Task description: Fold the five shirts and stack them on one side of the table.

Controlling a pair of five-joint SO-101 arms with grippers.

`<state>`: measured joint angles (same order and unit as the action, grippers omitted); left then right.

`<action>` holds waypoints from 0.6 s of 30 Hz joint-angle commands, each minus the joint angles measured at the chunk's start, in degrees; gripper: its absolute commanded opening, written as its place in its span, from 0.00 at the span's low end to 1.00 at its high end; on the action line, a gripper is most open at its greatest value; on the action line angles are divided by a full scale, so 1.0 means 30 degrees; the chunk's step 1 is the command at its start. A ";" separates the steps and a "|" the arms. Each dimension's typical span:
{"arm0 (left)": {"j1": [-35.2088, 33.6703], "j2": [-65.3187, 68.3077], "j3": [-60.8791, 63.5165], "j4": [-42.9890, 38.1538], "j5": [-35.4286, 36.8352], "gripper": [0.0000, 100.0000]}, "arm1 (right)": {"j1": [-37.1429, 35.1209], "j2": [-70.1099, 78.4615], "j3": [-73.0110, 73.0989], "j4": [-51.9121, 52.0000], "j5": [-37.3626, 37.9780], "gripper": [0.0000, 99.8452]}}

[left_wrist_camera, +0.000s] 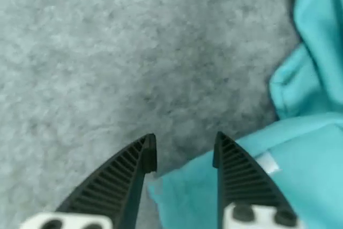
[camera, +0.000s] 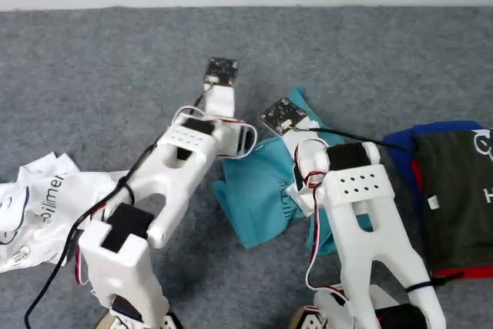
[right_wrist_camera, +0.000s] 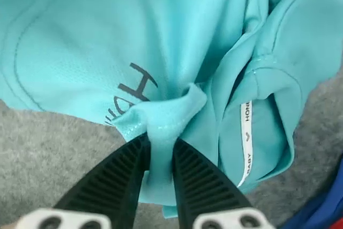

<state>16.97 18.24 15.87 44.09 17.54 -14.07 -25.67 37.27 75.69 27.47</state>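
A teal shirt (camera: 258, 190) lies crumpled on the grey carpet between the two arms. My right gripper (right_wrist_camera: 159, 156) is shut on a pinched fold of this teal shirt (right_wrist_camera: 107, 52), and the cloth bunches up between its fingers. My left gripper (left_wrist_camera: 183, 151) is open just above the carpet, straddling the edge of the teal shirt (left_wrist_camera: 300, 148). In the high view the left arm (camera: 189, 152) is left of the shirt and the right arm (camera: 347, 182) stands over it. A white printed shirt (camera: 46, 206) lies at the left edge.
A stack of folded shirts (camera: 454, 198) sits at the right edge, dark green on top of red and blue. Bare grey carpet (camera: 115, 75) spreads across the back and left. A pale wall runs along the far side.
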 commanded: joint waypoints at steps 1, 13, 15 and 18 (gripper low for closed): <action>0.0029 0.0205 -0.1949 0.2315 0.0117 0.18 | 0.0249 -0.0571 -0.0029 -0.0513 0.0176 0.01; 0.0029 0.3897 -0.5905 0.7531 -0.2872 0.18 | 0.0249 -0.0659 0.0000 -0.0542 0.0176 0.01; 0.0117 0.4718 -0.7048 0.8879 -0.2872 0.18 | 0.0249 -0.0659 0.0000 -0.0513 0.0176 0.01; 0.0205 0.6212 -0.8659 1.0374 -0.2872 0.18 | 0.0220 -0.0659 0.0000 -0.0513 0.0117 0.01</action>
<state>16.79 33.98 -6.64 70.90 9.98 -14.07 -25.67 37.54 74.73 27.47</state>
